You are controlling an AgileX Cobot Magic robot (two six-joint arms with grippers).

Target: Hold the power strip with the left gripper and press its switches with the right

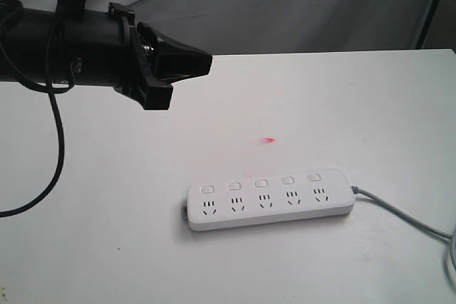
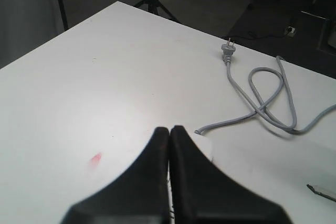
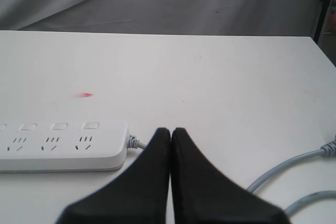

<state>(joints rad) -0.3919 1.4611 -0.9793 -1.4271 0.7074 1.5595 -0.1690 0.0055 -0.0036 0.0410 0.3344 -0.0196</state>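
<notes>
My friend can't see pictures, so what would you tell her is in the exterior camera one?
A long white plastic power strip with five sockets and five small buttons lies on a white table, grey cord trailing right. At upper left, a shut black two-fingered gripper hangs clear of it.

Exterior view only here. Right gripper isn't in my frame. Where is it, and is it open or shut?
Observer: The right wrist view shows the right gripper shut and empty, near the cord end of the power strip, not touching it.
Operator: The cord runs off my frame. Plugged in?
Observer: No. The left wrist view shows the plug lying loose on the table, with the cord looped beside it.
Operator: Left fingers, any gap?
Observer: None. The left wrist view shows the left gripper shut, holding nothing.
</notes>
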